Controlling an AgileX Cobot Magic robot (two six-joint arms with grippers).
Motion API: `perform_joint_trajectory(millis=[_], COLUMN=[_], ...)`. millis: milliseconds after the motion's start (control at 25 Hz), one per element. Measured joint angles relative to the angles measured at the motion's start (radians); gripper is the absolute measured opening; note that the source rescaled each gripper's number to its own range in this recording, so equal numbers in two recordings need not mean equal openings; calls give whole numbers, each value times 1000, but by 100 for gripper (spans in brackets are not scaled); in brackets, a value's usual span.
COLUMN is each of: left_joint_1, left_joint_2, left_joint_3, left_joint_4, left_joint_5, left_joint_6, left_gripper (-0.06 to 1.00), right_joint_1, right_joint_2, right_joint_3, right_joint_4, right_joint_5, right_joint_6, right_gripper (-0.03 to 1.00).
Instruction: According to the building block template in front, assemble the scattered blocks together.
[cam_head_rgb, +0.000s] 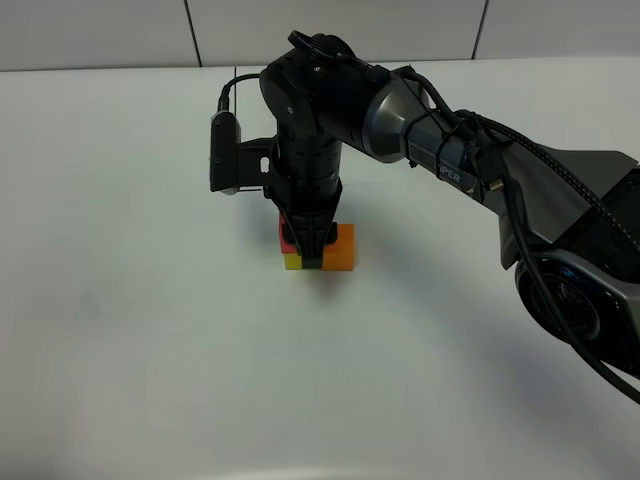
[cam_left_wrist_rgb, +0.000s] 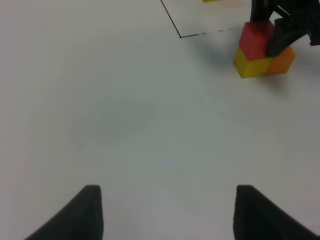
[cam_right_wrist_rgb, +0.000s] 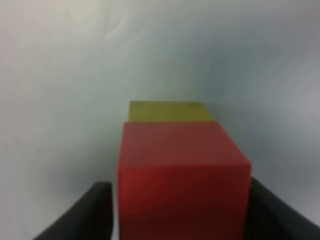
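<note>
The red cube (cam_head_rgb: 286, 232) (cam_left_wrist_rgb: 252, 39) (cam_right_wrist_rgb: 182, 175) sits on top of the yellow cube (cam_head_rgb: 292, 262) (cam_left_wrist_rgb: 250, 64) (cam_right_wrist_rgb: 167, 111). The orange cube (cam_head_rgb: 340, 248) (cam_left_wrist_rgb: 282, 60) stands against the yellow one's side. My right gripper (cam_head_rgb: 312, 250) (cam_right_wrist_rgb: 180, 210) comes down over the red cube with a finger on each side; a thin gap shows along one finger, so it stands open. Away from the cubes, my left gripper (cam_left_wrist_rgb: 167, 212) hangs open over bare table, nothing between its fingers. Of the template I see only a corner of its black frame line (cam_left_wrist_rgb: 200, 32) and a yellow sliver (cam_left_wrist_rgb: 212, 1).
The white table (cam_head_rgb: 150, 350) spreads flat around the stack. The right arm's dark body (cam_head_rgb: 450, 150) reaches from the right edge across the middle, and its wrist camera (cam_head_rgb: 224, 150) juts out to the left above the cubes.
</note>
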Motion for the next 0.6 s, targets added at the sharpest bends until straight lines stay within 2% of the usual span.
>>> perform_joint_trajectory(millis=[80, 200, 400, 600], left_joint_1=[0, 0, 0, 0], left_joint_2=[0, 0, 0, 0], left_joint_3=[0, 0, 0, 0], left_joint_4=[0, 0, 0, 0], left_joint_5=[0, 0, 0, 0], left_joint_6=[0, 0, 0, 0], left_gripper=[39, 39, 39, 39], right_joint_1=[0, 0, 0, -29], right_joint_2=[0, 0, -21, -108], right_joint_3=[0, 0, 0, 0], right_joint_4=[-7, -34, -69, -79], right_joint_5=[0, 0, 23, 41], right_joint_6=[-1, -2, 38, 203], right_gripper=[49, 66, 73, 74])
